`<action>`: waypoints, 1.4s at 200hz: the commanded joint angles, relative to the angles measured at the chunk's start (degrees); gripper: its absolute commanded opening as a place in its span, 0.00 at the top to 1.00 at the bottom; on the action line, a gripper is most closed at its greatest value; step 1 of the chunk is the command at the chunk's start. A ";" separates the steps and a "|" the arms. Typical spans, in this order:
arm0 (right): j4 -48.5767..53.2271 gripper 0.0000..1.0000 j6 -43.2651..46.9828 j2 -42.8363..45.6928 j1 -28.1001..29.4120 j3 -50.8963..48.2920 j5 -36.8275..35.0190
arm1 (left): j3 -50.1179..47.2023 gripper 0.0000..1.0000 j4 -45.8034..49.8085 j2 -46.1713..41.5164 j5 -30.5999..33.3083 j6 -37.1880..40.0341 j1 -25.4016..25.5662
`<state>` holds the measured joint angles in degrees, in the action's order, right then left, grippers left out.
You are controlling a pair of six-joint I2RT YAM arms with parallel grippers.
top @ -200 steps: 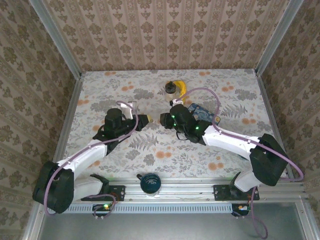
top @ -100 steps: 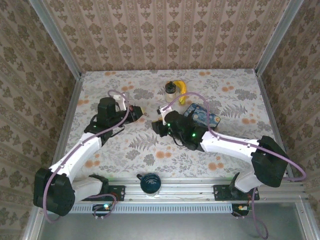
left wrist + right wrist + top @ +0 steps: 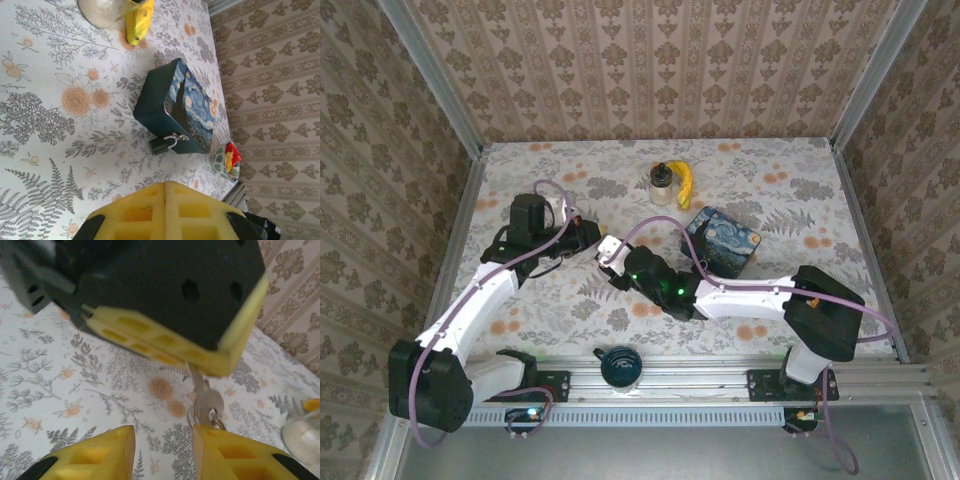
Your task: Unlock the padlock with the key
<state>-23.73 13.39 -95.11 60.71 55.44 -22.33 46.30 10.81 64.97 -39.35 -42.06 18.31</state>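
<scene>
My left gripper (image 3: pixel 588 232) hangs over the left-middle of the table, shut on the blade of a silver key (image 3: pixel 205 400). The key's round head and ring dangle below its yellow pads (image 3: pixel 160 342). My right gripper (image 3: pixel 164 440) is just under it and open; the key's head hangs just beyond the tip of its right finger (image 3: pixel 225 450), with a wide gap to the other. The small dark padlock (image 3: pixel 162 145) hangs by its shackle from the hasp of the blue starry-night tin box (image 3: pixel 185 107), far to the right of both grippers. In the left wrist view my left gripper's (image 3: pixel 166 186) pads meet flush.
A small jar (image 3: pixel 663 181) and a banana (image 3: pixel 686 180) stand at the back of the table. A dark cup (image 3: pixel 620 365) sits on the near rail between the arm bases. A patterned bowl (image 3: pixel 227 160) with red contents lies beyond the tin box. Wallpapered walls enclose three sides.
My left gripper has drawn back to the left with the key. The right gripper has followed it leftward, its jaws slightly wider.
</scene>
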 commanded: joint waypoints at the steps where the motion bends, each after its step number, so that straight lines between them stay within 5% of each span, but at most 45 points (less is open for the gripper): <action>1: -2.69 0.63 6.37 -1.51 0.20 3.30 -2.69 | 0.89 1.00 1.04 -1.25 -3.42 -0.56 -0.55; 171: -19.14 0.62 12.34 2.77 0.21 -6.03 -0.77 | 0.80 1.00 1.44 -1.15 -9.12 -3.23 -2.43; 224: -19.46 0.55 13.29 4.67 0.20 -7.11 0.60 | 2.04 1.00 4.05 -1.94 -9.16 -2.91 -2.92; 280: -17.85 0.58 14.31 2.76 0.20 -4.91 0.74 | 2.07 1.00 3.42 -2.17 -9.77 -3.64 -2.92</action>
<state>-40.58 26.65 -91.88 60.71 49.01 -22.09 46.35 13.78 63.83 -47.40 -44.69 15.66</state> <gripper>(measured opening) 0.427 0.048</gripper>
